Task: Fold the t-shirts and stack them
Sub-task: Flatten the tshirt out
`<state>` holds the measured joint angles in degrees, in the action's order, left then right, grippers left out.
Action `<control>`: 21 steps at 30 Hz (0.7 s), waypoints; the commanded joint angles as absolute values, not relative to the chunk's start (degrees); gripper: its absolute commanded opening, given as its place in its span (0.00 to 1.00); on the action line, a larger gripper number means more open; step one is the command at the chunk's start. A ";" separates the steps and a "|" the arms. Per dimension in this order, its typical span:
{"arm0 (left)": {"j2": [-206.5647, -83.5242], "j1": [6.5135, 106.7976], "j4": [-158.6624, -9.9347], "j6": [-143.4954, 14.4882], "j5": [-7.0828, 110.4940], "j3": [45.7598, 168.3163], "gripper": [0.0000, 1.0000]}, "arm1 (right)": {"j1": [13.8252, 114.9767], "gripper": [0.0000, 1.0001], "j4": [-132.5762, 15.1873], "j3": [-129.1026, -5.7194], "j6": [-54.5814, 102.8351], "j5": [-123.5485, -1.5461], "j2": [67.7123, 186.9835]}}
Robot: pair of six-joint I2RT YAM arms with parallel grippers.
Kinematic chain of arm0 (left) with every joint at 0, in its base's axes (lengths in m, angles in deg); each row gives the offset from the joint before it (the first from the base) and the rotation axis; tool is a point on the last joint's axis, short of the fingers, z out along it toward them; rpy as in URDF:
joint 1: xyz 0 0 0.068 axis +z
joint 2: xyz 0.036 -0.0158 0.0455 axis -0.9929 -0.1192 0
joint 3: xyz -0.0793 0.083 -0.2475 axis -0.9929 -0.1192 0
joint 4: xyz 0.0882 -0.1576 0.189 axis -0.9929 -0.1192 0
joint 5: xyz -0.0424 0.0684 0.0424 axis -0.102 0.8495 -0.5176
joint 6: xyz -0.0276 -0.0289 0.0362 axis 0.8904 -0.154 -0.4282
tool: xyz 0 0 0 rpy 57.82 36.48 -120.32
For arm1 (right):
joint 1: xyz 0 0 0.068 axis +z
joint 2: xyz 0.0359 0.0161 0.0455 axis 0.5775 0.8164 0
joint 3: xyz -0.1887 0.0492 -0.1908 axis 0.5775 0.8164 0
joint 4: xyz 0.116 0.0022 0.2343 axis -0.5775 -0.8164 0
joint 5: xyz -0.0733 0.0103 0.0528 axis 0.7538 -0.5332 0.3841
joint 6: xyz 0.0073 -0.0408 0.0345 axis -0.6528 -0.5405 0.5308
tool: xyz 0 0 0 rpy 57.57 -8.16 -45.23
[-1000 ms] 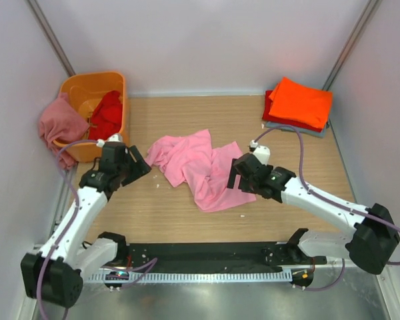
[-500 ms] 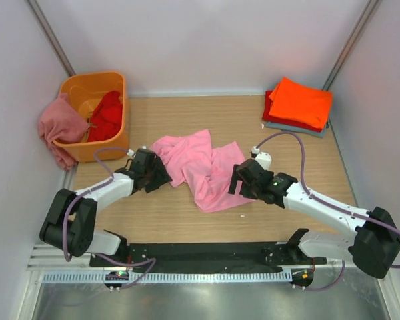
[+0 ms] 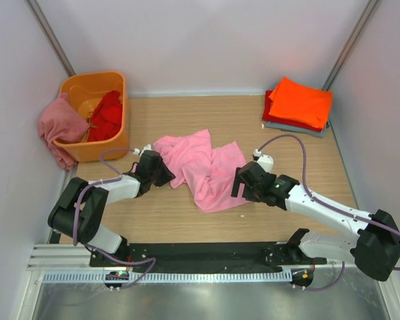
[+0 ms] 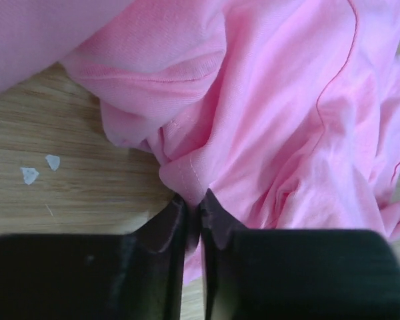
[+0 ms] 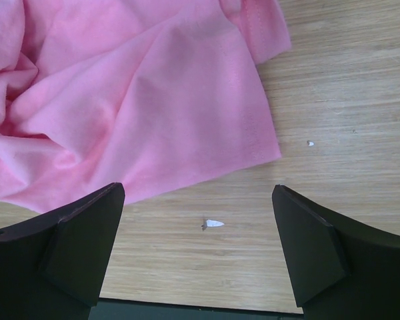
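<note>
A light pink t-shirt (image 3: 200, 167) lies crumpled in the middle of the wooden table. My left gripper (image 3: 161, 171) is low at its left edge. In the left wrist view that gripper (image 4: 192, 197) is shut on a stitched hem fold of the pink t-shirt (image 4: 273, 113). My right gripper (image 3: 239, 183) hovers over the shirt's right side, wide open. Its wrist view shows the right gripper (image 5: 197, 193) over bare wood just past the lower edge of the pink t-shirt (image 5: 120, 100), with nothing between the fingers. At the back right an orange t-shirt (image 3: 300, 101) tops a folded stack, over a red one (image 3: 270, 115) and a grey-blue one (image 3: 307, 130).
An orange plastic tub (image 3: 93, 81) stands at the back left with a red t-shirt (image 3: 107, 115) in it. A dusty rose t-shirt (image 3: 60, 127) hangs over its left rim. Small white scraps (image 5: 213, 223) lie on the wood. White walls close in the sides and back.
My left arm has swung down from beside the tub to the pink shirt's left edge, and its jaws have shut on the hem. The right gripper has shifted slightly and stayed open.
</note>
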<state>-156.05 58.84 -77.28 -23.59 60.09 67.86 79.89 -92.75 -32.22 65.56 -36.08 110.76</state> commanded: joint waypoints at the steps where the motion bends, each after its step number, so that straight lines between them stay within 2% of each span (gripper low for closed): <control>1: -154.12 58.46 -77.07 -23.18 61.19 67.12 0.10 | 79.92 1.00 -94.04 -31.68 66.62 -33.82 108.58; 3: -151.65 58.20 -82.76 -22.30 62.07 68.35 0.01 | 79.92 1.00 -95.19 -31.07 68.11 -33.20 107.62; 10: -136.02 56.26 -102.98 -24.48 71.55 74.76 0.00 | 79.92 1.00 -93.62 -25.10 73.12 -34.77 102.44; 16: -132.31 56.26 -108.29 -25.90 72.80 75.13 0.06 | 79.92 0.98 -86.42 -20.35 73.65 -39.35 102.34; 21: -130.55 56.26 -109.16 -25.37 72.54 74.50 0.00 | 79.92 0.96 -82.19 -19.11 73.48 -39.70 105.94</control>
<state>-132.23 56.43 -106.02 -24.51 70.58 74.35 79.89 -87.86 -19.33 72.40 -39.38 104.61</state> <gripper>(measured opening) 0.017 0.970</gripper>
